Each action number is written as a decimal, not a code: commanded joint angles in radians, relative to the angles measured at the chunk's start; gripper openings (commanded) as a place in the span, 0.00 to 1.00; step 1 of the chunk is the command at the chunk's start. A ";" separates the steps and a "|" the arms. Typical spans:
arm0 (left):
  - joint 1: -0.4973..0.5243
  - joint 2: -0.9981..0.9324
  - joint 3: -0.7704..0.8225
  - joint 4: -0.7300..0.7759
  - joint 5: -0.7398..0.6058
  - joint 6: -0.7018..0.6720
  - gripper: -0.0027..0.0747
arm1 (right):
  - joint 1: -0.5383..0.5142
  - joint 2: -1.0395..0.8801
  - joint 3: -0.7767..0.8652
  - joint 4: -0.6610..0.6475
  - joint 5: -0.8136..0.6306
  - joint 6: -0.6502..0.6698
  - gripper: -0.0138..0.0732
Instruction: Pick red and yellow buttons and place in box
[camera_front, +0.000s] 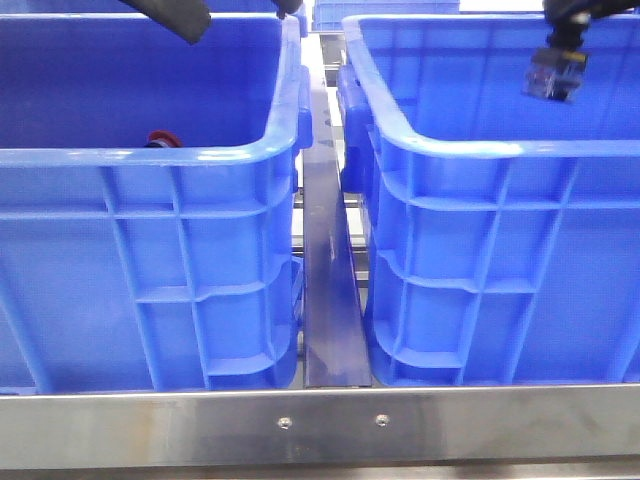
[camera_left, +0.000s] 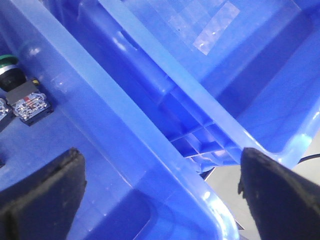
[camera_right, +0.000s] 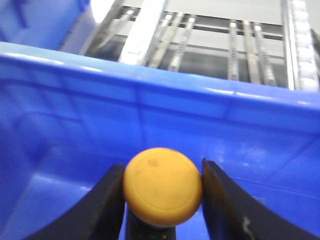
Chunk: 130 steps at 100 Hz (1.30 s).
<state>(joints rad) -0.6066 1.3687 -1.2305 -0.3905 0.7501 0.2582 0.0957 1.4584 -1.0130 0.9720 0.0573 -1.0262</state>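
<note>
My right gripper (camera_right: 163, 192) is shut on the yellow button (camera_right: 162, 184), its domed cap squeezed between both fingers. In the front view the button's base (camera_front: 553, 75) hangs below that gripper (camera_front: 566, 35), above the inside of the right blue crate (camera_front: 500, 150). The red button (camera_front: 160, 139) peeks over the front rim of the left blue crate (camera_front: 150, 155), lying on its floor. My left gripper (camera_left: 162, 200) is open and empty, its fingers (camera_left: 42, 200) wide apart over the left crate's right rim; it shows at the top of the front view (camera_front: 238, 12).
Other push-button parts, one dark-bodied with a contact block (camera_left: 30, 102), lie in the left crate. A metal rail (camera_front: 330, 280) runs between the two crates. A steel table edge (camera_front: 320, 425) crosses the front. Roller conveyor bars (camera_right: 210, 45) lie beyond the right crate.
</note>
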 joint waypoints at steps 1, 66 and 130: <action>-0.007 -0.037 -0.028 -0.029 -0.043 0.003 0.79 | 0.017 0.012 -0.045 0.015 -0.103 -0.016 0.47; -0.007 -0.037 -0.028 -0.029 -0.060 0.003 0.79 | 0.027 0.285 -0.191 0.065 -0.151 -0.012 0.47; -0.007 -0.037 -0.028 -0.029 -0.060 0.003 0.79 | 0.027 0.302 -0.192 0.072 -0.109 -0.012 0.70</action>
<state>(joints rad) -0.6066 1.3687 -1.2305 -0.3905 0.7447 0.2582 0.1223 1.8063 -1.1790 1.0467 -0.0382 -1.0321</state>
